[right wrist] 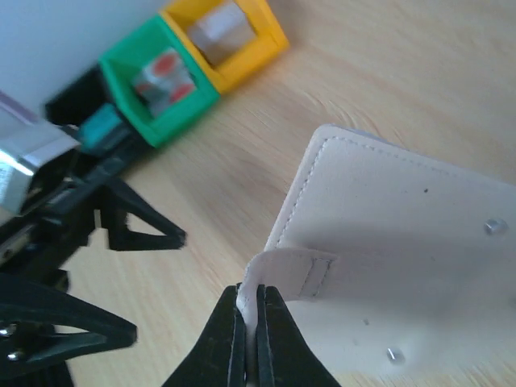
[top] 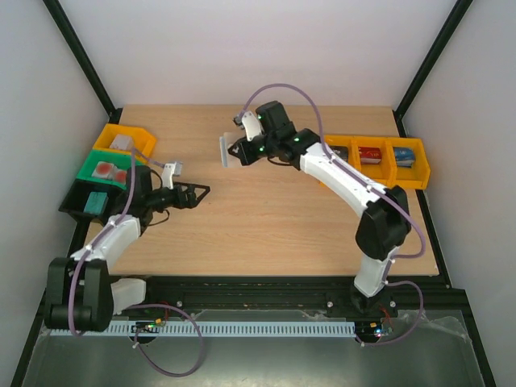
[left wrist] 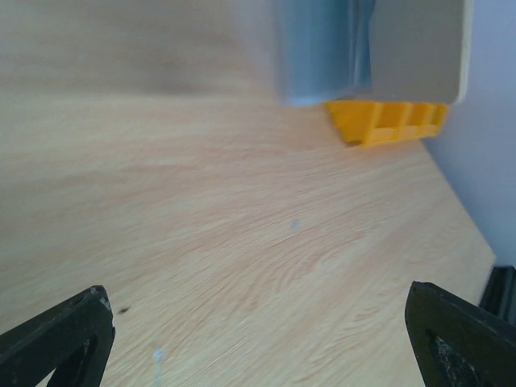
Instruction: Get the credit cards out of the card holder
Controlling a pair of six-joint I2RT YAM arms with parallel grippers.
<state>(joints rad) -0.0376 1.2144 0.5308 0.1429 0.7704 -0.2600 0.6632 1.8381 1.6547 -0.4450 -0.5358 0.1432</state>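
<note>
1. Top view: right arm reaches far out over the middle-back of the table [top: 274, 218]. The right gripper [top: 239, 151] holds the card holder [top: 228, 151] up on edge, clear of the wood.
2. Right wrist view shows what the top view can't: the right gripper [right wrist: 254, 302] has its jaws pinched together on the snap tab [right wrist: 270, 270]. The pale beige card holder [right wrist: 403, 266] hangs from it, stitched outside facing the camera.
3. Left wrist view: the left gripper's fingers [left wrist: 64, 343] sit at the frame's bottom corners, spread wide with nothing between them and bare wood beneath. The card holder [left wrist: 411, 48] is at top, blurred, with a blue-grey inner face beside the beige one and yellow bins [left wrist: 387, 121] behind.
4. Left arm is bent low, and the left gripper [top: 197, 195] points right, toward the holder but well apart from it.
5. The right wrist view also catches the spread left gripper [right wrist: 157, 284], plus the green bin [right wrist: 181, 113], a yellow bin [right wrist: 242, 68] and a black bin [right wrist: 72, 105].
6. The credit cards can't be made out in any view. The holder's top is cut off in the left wrist view, and the bin contents are too small to name.
</note>
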